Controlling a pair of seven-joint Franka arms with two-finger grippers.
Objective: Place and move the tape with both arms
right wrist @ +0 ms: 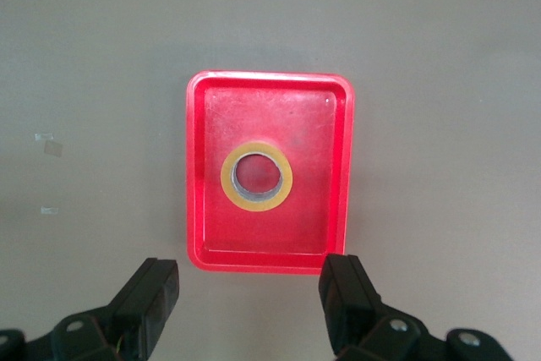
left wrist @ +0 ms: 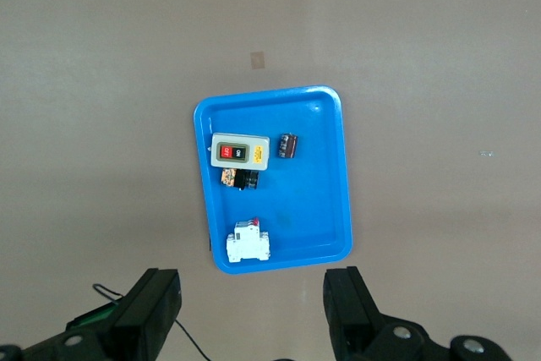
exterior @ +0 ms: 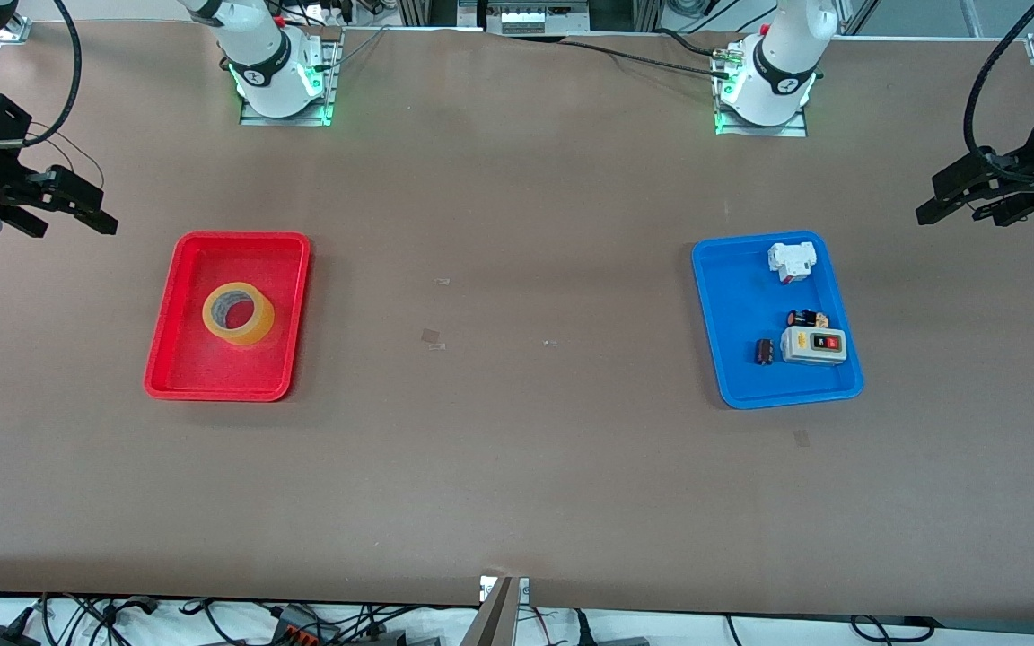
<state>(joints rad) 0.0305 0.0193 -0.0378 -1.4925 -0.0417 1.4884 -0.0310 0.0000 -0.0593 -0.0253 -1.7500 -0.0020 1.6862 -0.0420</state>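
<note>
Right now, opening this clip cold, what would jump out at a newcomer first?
Two bright trays stand out on the brown table: a red tray toward the right arm's end holding only the tape, lying flat, and a blue tray toward the left arm's end with a grey switch box and small parts. Both arms wait high at the table's ends, the right pincer and left pincer open and empty.

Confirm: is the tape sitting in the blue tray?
No, the tape lies flat in the red tray, while the blue tray holds only the grey switch box and small parts.
</note>
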